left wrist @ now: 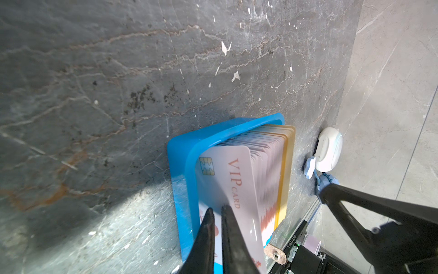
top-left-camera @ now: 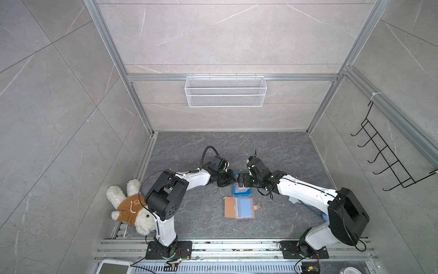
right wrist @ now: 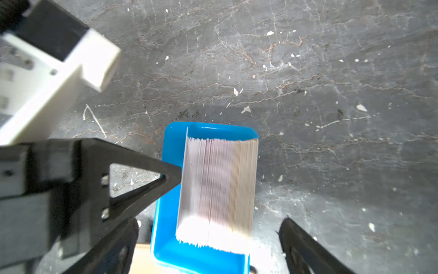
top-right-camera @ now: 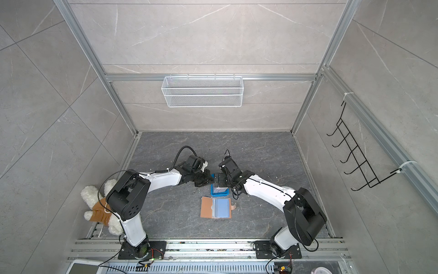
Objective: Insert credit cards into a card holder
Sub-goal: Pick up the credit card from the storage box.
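L gripper [left wrist: 217, 211] nearly closed, pinching front card [left wrist: 227, 170] of cards [right wrist: 218, 185] standing on edge in blue tray [top-left-camera: 241, 194], R gripper [right wrist: 211, 220] wide open astride them, holding nothing, card holder [top-left-camera: 239, 207] open flat on table [top-left-camera: 272, 151], just beside tray.

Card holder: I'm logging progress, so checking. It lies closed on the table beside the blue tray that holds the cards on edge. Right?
No: the card holder lies open, its bluish sleeves showing in both top views. It does lie on the table beside the blue tray that holds the cards on edge.
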Robot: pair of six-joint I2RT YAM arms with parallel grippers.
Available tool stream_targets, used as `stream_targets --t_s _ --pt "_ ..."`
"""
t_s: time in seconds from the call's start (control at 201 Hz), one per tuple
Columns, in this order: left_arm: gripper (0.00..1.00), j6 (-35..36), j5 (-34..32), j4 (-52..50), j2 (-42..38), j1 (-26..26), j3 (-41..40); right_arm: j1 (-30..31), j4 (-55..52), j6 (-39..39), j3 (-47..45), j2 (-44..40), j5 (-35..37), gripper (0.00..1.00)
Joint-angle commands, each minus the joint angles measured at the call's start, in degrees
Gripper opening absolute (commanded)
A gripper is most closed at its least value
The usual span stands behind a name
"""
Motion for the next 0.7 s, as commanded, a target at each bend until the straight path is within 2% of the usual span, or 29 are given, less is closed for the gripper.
stream_targets --t_s 0.0,0.204,0.448,0.692 --pt "0.12 -0.3 0.2 -0.5 1.0 -0.5 1.3 0.5 -2.2 0.2 -0.8 -2.6 -1.2 0.92" --pt "0.12 -0.4 0.2 -0.2 0.8 -0.6 0.9 0.5 -2.2 2.2 -1.6 -4.6 -2.6 0.78" --pt "0.12 -0.4 0.2 0.1 0.7 -0.6 0.8 0.5 -1.3 3.7 -0.9 -4.0 -2.7 0.48" --pt "0.12 -0.3 0.2 0.1 0.7 -0.6 0.7 0.4 -0.5 4.3 0.7 -1.4 -3.2 0.38"
